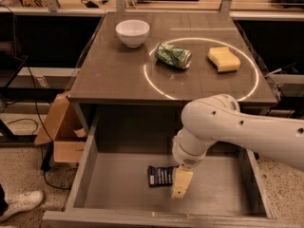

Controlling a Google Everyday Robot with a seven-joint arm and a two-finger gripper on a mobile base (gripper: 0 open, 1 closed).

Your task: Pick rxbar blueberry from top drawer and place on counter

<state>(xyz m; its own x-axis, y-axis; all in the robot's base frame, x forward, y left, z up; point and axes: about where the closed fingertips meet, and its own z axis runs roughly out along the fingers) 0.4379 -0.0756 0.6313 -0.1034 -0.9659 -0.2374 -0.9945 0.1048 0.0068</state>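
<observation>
One cardboard box (pixel 66 139) stands on the floor well out to the left of the gripper (pixel 182 184), beyond the left wall of the top drawer (pixel 85 175). Up and left of the gripper, a white bowl (pixel 132 32) sits on the counter (pixel 114 80). The rxbar blueberry (pixel 160 175) lies flat on the drawer bottom just to the gripper's left. Its right end meets or nearly meets the tan tip; which, I cannot tell. Above the gripper and far behind it, a crushed green can (pixel 173 56) rests on the counter. The gripper itself hangs from the white arm (pixel 237 127) down into the drawer; whether it is open or closed cannot be told. A yellow sponge (pixel 223 59) lies up and to its right.

The step in hand looks like the grasp. The tip seems set at the bar's right end rather than over its middle, so a small shift left would centre it. The bar is thin and flat, so the gripper should go almost to the drawer bottom and close across the narrow width. A slick wrapper may slide if caught only by the crimp. After that, a straight lift should clear the counter's front edge before any move toward the bare patch between bowl and can.
</observation>
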